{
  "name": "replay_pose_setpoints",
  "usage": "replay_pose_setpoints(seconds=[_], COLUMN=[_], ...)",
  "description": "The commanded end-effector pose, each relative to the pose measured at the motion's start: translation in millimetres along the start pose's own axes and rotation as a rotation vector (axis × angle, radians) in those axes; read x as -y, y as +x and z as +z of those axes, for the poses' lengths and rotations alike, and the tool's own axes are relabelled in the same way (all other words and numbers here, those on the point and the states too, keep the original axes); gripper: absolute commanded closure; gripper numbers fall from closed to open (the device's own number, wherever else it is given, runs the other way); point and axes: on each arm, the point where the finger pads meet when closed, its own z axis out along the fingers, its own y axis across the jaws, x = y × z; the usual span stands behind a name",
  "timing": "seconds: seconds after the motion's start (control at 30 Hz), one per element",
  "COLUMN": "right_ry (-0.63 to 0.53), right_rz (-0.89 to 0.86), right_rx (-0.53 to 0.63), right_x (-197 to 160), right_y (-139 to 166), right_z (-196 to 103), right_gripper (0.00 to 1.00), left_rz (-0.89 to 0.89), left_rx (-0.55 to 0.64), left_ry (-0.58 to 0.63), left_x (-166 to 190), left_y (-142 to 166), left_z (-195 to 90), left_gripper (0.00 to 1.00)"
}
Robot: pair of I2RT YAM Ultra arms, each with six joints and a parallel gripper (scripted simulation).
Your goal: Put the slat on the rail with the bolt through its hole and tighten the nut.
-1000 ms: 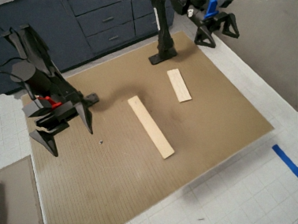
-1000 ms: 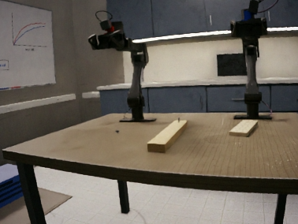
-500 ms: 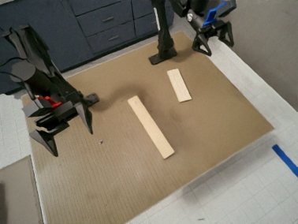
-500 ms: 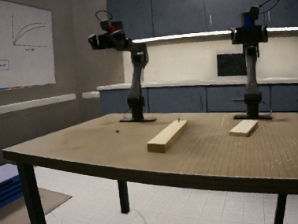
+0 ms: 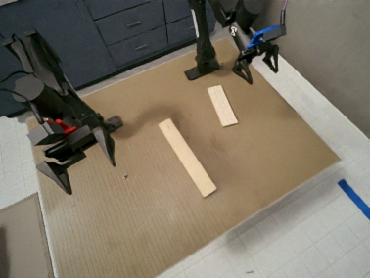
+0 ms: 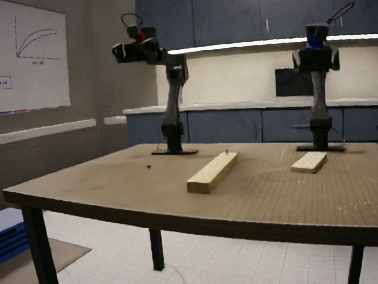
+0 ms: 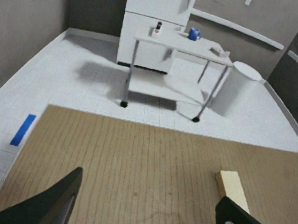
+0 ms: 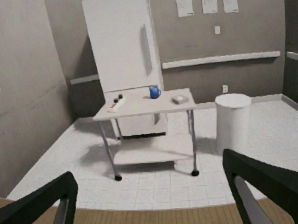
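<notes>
Counted: slat (image 5: 222,106) (image 6: 309,162), one; rail (image 5: 187,158) (image 6: 212,172) (image 7: 233,190), one; bolt (image 6: 226,152), one; nut (image 5: 125,176) (image 6: 148,166), one. Grippers, two: left gripper (image 5: 262,77) (image 6: 316,65) (image 7: 151,185), right gripper (image 5: 92,179) (image 6: 118,53) (image 8: 149,164). Table (image 5: 274,171) (image 6: 100,187) (image 7: 125,150) (image 8: 150,217), one; cart (image 7: 170,41) (image 8: 140,107), one; bin (image 7: 237,90) (image 8: 233,125), one; fridge (image 7: 147,37) (image 8: 120,50), one; blue mug (image 7: 194,34) (image 8: 154,92), one; whiteboard (image 6: 37,75), one.
</notes>
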Motion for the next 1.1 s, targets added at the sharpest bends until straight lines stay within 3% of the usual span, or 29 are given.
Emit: replay_pose_setpoints(seconds=[0.0, 1.07], right_ry=[0.008, 0.008], right_rz=[-0.006, -0.006], right_rx=[0.006, 0.006], right_x=[1.8, 1.8], right_y=[-2.9, -2.9], right_z=[-0.3, -0.3], right_gripper=[0.0, 0.0], left_rz=[0.017, 0.066], left_rx=[-0.127, -0.601], left_ry=[0.013, 0.057], left_x=[5.3, 15.3], left_y=[37.6, 173.2], left_z=[6.3, -19.4], left_gripper=[0.0, 0.0])
